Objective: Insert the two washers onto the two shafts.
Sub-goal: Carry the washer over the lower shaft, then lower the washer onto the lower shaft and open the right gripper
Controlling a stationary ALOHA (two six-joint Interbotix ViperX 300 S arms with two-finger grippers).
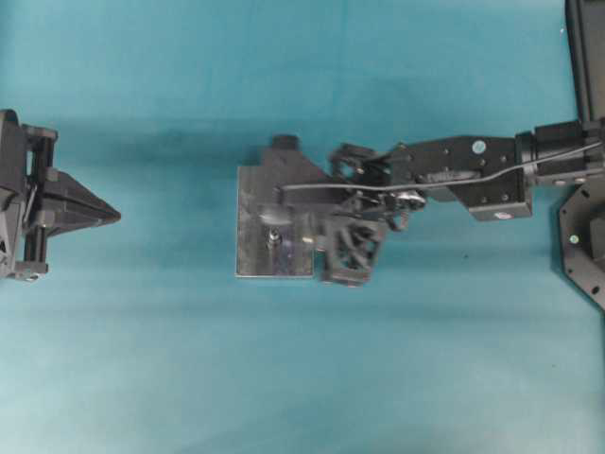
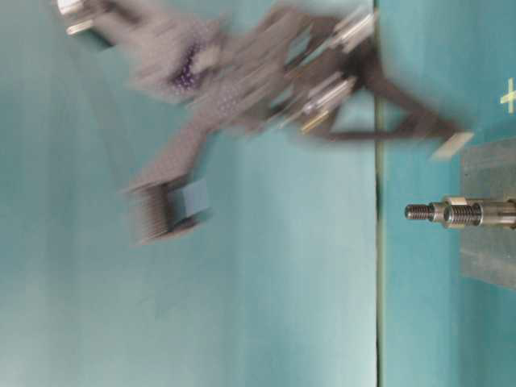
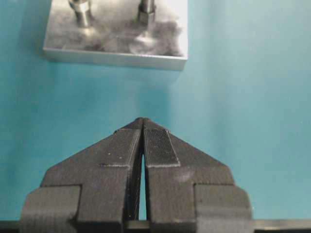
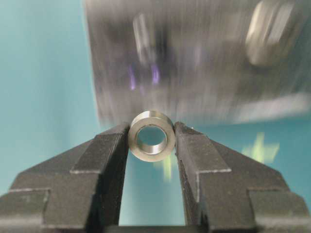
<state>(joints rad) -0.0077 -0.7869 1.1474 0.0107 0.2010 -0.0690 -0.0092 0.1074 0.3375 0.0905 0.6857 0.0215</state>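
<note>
A small steel washer [image 4: 151, 155] is pinched edge-on between the fingertips of my right gripper [image 4: 151, 132], which is shut on it. In the blurred table-level view this gripper [image 2: 445, 139] hangs tilted a little above the near edge of the metal plate [image 2: 488, 165]. The threaded shaft [image 2: 463, 214] stands upright on that plate [image 1: 255, 251], apart from the washer. From overhead the shaft [image 1: 272, 236] shows just beside the right arm. My left gripper [image 3: 142, 122] is shut and empty, resting well left of the plate [image 3: 112, 56].
A second upright post [image 3: 81, 13] stands on the plate beside the shaft [image 3: 146, 10]. The right arm [image 1: 454, 175] stretches in from the right over the plate. Teal table surface lies all around. A yellow cross mark [image 2: 508, 97] sits on the table near the plate.
</note>
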